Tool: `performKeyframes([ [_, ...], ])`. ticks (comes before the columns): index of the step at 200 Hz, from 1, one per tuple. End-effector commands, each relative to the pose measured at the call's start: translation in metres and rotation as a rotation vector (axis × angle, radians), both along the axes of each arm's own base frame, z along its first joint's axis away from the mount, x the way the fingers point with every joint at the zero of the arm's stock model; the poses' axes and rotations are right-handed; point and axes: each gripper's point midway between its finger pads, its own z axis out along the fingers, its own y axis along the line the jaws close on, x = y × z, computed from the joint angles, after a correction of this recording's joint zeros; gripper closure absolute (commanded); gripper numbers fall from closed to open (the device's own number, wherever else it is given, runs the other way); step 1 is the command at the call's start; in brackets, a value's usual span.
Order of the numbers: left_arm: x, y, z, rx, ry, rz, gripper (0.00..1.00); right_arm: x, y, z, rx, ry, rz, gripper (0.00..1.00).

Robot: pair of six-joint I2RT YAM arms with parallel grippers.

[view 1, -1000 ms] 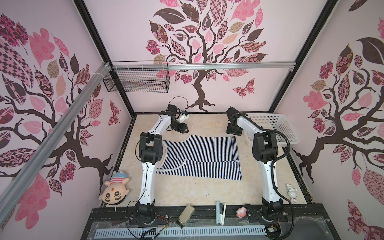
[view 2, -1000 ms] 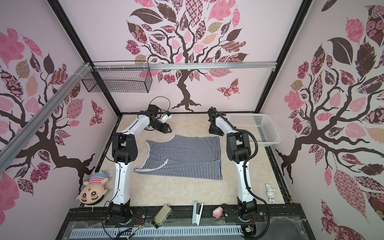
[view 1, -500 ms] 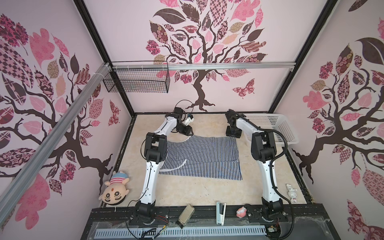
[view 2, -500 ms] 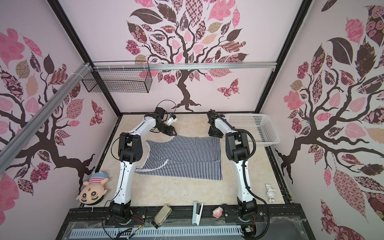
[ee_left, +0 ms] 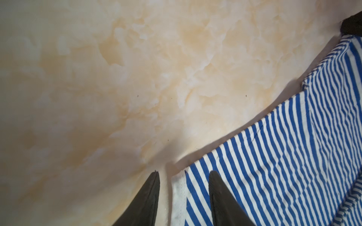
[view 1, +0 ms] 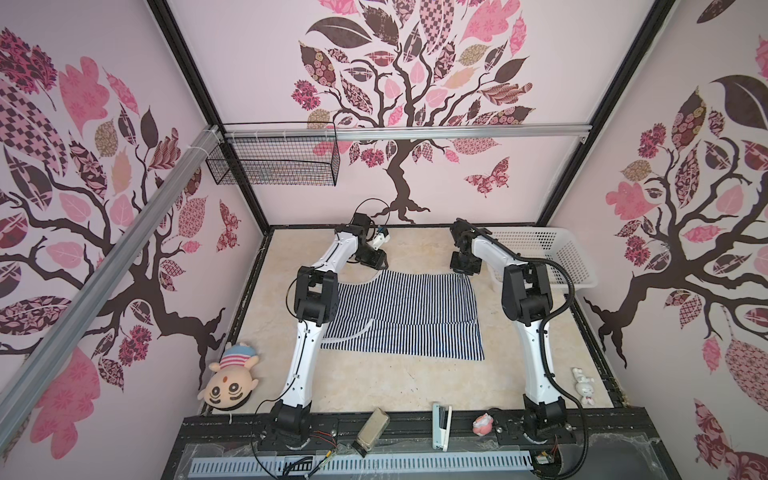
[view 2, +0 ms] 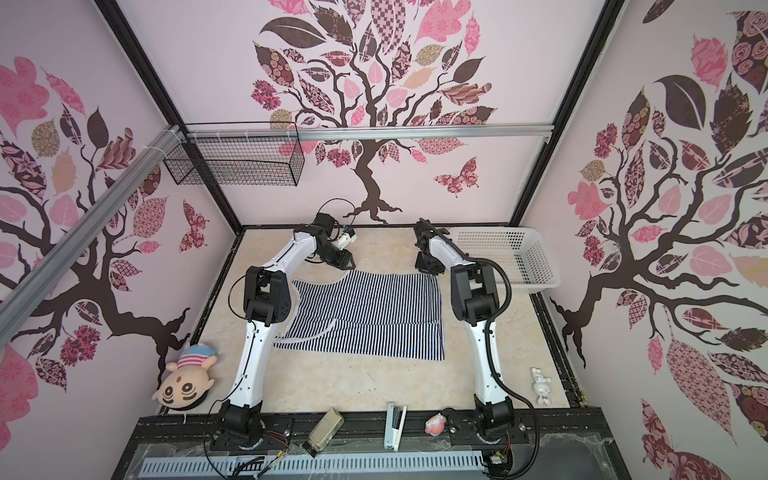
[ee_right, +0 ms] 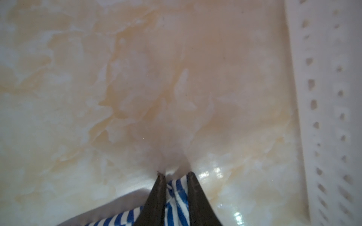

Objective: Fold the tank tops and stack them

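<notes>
This is a robotics lab cell dressed as a room: black frame posts (view 1: 182, 62) and an aluminium rail (view 1: 457, 132) box in walls (view 1: 124, 257) of pink tree decals, and two white robot arms (view 1: 305, 353) (view 1: 536, 353) stand on a black base rail (view 1: 411, 424) edging a marble-look counter (view 1: 374, 386).

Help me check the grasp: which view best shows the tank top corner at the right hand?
The right wrist view: striped tank top cloth sits bunched between the right hand's fingers. Both top views show the top spread out on the table, but not the pinch itself. The left wrist view shows the right hand only as a dark tip at the cloth's edge.
</notes>
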Motion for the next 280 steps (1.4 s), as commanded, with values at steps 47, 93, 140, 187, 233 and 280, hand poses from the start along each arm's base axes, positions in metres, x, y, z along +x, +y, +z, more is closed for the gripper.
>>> performKeyframes([
  [47,-0.008,0.003,-0.018,0.088,0.038,-0.018,0.62,-0.009,0.0,0.004,0.003,0.032,0.011,0.88],
  [93,-0.011,0.003,-0.01,0.08,0.023,-0.021,0.83,-0.01,-0.001,0.015,0.0,0.016,0.013,1.0],
  [140,-0.013,0.003,0.01,0.057,-0.016,-0.013,0.91,-0.014,-0.001,0.034,0.022,-0.031,0.004,1.0],
  [187,-0.02,0.007,0.04,0.019,-0.053,0.003,0.93,-0.037,-0.006,0.061,0.041,-0.096,-0.002,1.0],
  [233,-0.033,0.005,0.053,-0.01,-0.052,0.006,0.93,-0.06,-0.006,0.065,0.073,-0.101,0.01,1.0],
  [280,-0.052,0.01,0.058,-0.008,-0.03,0.008,0.93,-0.086,-0.006,0.071,0.114,-0.109,0.017,1.0],
])
